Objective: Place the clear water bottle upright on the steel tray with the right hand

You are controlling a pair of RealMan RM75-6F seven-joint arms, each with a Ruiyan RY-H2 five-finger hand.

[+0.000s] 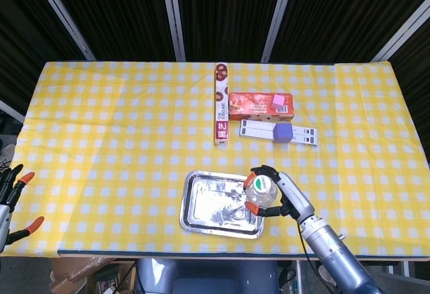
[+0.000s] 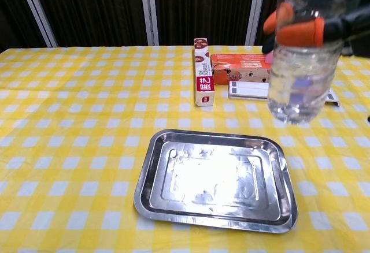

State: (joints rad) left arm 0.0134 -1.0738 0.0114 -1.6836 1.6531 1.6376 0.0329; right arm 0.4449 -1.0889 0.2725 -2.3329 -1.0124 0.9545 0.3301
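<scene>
My right hand [image 1: 279, 197] grips the clear water bottle [image 2: 300, 62] around its upper body, orange fingertips [image 2: 298, 29] wrapped across it. The bottle hangs upright in the air above and just past the right end of the steel tray [image 2: 173, 198]; its white and green cap [image 1: 262, 185] shows only in the head view. The tray [image 1: 195, 207] lies bare near the table's front edge. My left hand [image 1: 10, 197] sits off the table's left front corner with its fingers spread and nothing in it.
A red and white carton [image 2: 202, 73] lies flat behind the tray. To its right lie a red snack box [image 2: 240, 65] and a white flat strip [image 1: 279, 131] carrying a purple cube [image 1: 284, 132]. Yellow checked cloth [image 2: 69, 126] covers the table.
</scene>
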